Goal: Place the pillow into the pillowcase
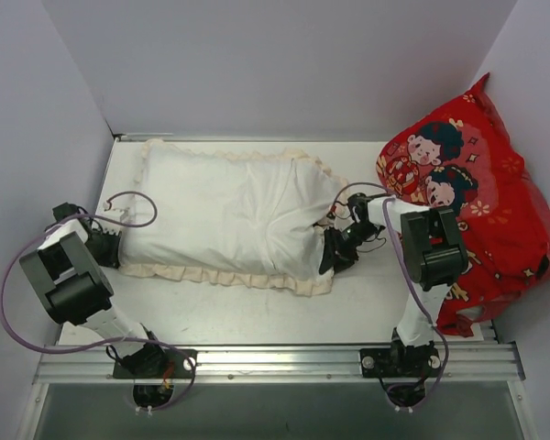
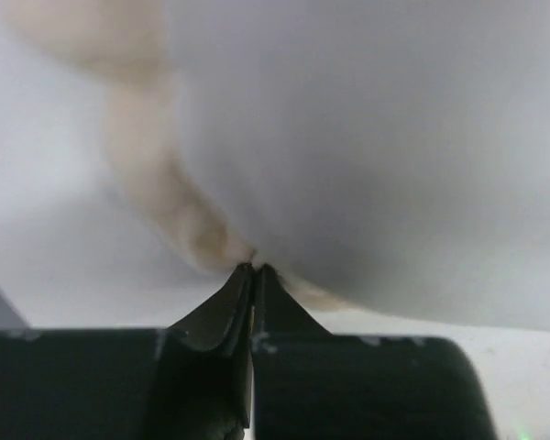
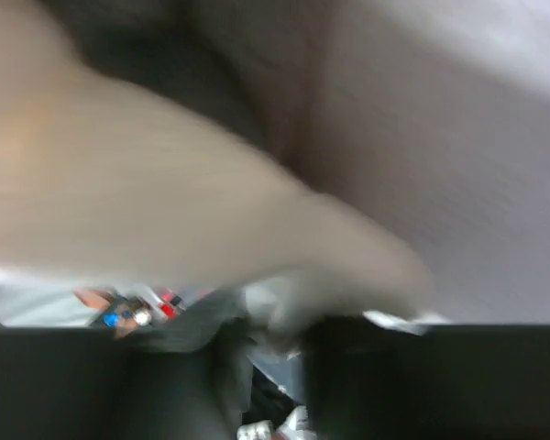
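Where the left tool [image 2: 255, 268] meets the cream frill [image 2: 165, 211], we see it pinched closed on the pillowcase [image 1: 229, 211]. The case lies plump across the worktop [image 1: 257, 316], and we cannot tell the pillow apart within it. The right tool [image 1: 341, 247] sits at its right end, and we cannot tell its grip. A red cushion [image 1: 495, 202] stands far right.

Black-and-white arms [image 1: 431, 247], purple cables [image 1: 2, 307]

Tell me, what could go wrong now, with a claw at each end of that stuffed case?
1. The left gripper pinches only the frill tip of the pillowcase; a tug might slip it free.
2. Fabric drapes over the right gripper, so backing off could snag it.
3. The cushion lies close beside the right arm; a wide swing might knock it.
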Controlling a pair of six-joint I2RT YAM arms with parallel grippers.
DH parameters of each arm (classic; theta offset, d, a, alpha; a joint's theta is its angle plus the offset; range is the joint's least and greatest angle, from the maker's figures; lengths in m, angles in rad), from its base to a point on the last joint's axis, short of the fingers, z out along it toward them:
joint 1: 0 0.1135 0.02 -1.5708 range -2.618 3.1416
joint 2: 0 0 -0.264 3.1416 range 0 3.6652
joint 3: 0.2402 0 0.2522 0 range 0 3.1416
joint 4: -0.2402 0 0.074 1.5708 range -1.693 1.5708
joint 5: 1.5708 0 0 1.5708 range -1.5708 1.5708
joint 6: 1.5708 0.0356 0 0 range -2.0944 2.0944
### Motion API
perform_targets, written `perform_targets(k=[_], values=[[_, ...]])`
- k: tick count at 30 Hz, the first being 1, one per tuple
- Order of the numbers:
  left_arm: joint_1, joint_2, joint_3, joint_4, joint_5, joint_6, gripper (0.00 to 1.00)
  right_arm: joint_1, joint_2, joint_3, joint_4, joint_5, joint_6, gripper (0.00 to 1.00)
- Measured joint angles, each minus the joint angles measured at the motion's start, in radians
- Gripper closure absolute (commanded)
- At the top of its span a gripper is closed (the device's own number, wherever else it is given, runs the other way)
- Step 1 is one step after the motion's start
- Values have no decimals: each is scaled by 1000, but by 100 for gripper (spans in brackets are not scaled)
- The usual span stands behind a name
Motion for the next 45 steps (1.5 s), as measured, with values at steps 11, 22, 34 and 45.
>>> perform_targets(k=[11,22,34,45], values=[[-38,-244,87,-196,225,-48,100,-117,-255,121,13,-160,-9,100],[-83,-327,516,-225,460,-293,100,-180,-328,491,-115,-143,-72,100],[209,-597,630,-175,679,-536,100,-240,-805,602,-195,46,-86,100],[-92,-571,536,51,554,-577,100,-244,-669,613,-187,226,-71,100]])
